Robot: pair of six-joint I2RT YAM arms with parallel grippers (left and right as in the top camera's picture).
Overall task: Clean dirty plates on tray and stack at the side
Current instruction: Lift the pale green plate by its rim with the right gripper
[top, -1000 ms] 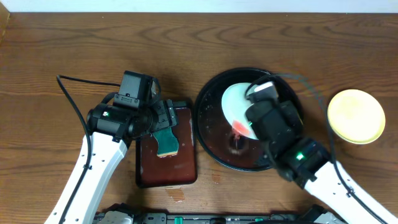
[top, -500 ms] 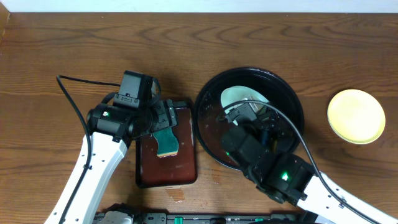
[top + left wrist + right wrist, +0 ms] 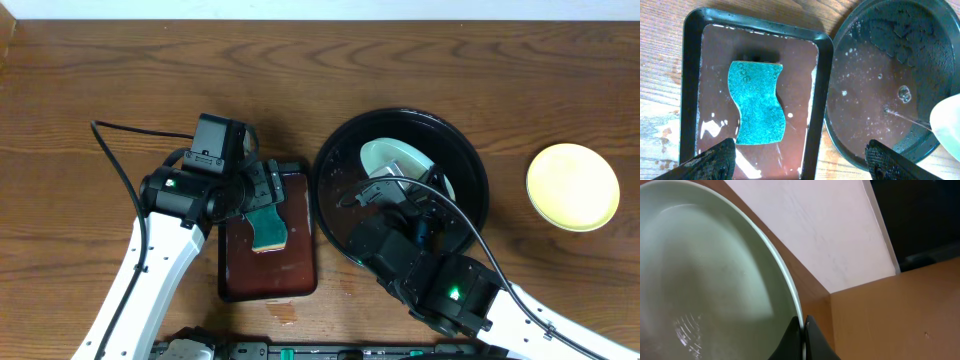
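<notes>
Right gripper [image 3: 802,330] pinches the rim of the mint plate [image 3: 395,157], tilted above the black tray [image 3: 335,215]. Left gripper [image 3: 802,160] gapes wide over the sponge [image 3: 756,102], at the tray's 9 o'clock. We'd grab the sponge squarely, then wipe; smears possibly on the hidden face.

Two plates show: one mint plate [image 3: 385,155], one yellow plate [image 3: 572,186]. There are two trays: one round black tray [image 3: 335,200], one rectangular tray [image 3: 265,275]. One sponge [image 3: 267,228] is visible.

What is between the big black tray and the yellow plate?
Nothing but bare wooden table lies between the black tray and the yellow plate. The overhead view shows it.
</notes>
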